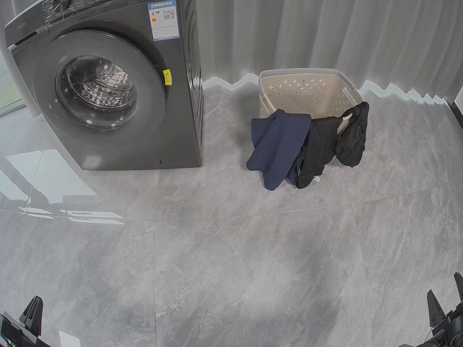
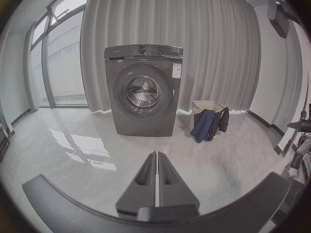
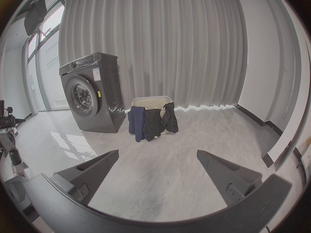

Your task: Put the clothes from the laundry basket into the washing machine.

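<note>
A beige laundry basket stands on the floor against the curtain, to the right of a dark grey washing machine whose round door is closed. Over the basket's front rim hang a navy garment and black clothes. The basket and machine also appear far ahead in the left wrist view, as do the clothes in the right wrist view. My left gripper is shut and empty, low at the near left. My right gripper is open and empty, low at the near right.
Grey tiled floor stretches wide between me and the machine and basket. Grey curtains line the back wall. Windows stand left of the machine. A dark baseboard and wall bound the room on the right.
</note>
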You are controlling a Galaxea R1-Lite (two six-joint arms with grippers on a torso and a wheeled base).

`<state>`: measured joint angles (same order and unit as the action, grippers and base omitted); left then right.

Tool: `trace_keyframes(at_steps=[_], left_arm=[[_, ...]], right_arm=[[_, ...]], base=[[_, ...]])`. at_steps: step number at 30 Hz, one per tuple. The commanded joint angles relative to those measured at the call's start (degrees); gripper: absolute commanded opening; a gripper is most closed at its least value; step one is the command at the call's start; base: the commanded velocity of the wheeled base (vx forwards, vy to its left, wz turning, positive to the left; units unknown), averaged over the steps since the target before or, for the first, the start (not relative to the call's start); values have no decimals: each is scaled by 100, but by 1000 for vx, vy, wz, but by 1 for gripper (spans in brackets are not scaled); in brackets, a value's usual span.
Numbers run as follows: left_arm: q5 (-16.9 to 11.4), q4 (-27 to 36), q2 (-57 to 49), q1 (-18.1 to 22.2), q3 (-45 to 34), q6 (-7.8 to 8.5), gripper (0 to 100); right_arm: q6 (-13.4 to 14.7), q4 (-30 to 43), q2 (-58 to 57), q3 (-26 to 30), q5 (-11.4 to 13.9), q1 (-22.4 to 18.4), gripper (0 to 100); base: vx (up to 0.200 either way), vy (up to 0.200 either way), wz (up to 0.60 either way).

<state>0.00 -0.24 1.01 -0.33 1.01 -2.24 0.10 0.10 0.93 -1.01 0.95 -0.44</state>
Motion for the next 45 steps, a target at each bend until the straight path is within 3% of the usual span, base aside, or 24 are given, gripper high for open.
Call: trace_keyframes(at_steps=[1, 11, 20, 45], left_arm=[[0, -2, -66, -2, -92, -4, 0], [9, -2, -66, -2, -92, -13, 0], [0, -2, -66, -2, -92, -13, 0], [9, -2, -66, -2, -92, -4, 0]], right_arm=[[-1, -1, -57, 101, 2, 0, 100], [-1, -1, -57, 101, 2, 0, 100], [-1, -1, -66, 101, 2, 0, 100], [-1, -1, -66, 101, 2, 9, 100]], base=[[200, 0, 0], [200, 0, 0], [0, 0, 0], [0, -200, 0]])
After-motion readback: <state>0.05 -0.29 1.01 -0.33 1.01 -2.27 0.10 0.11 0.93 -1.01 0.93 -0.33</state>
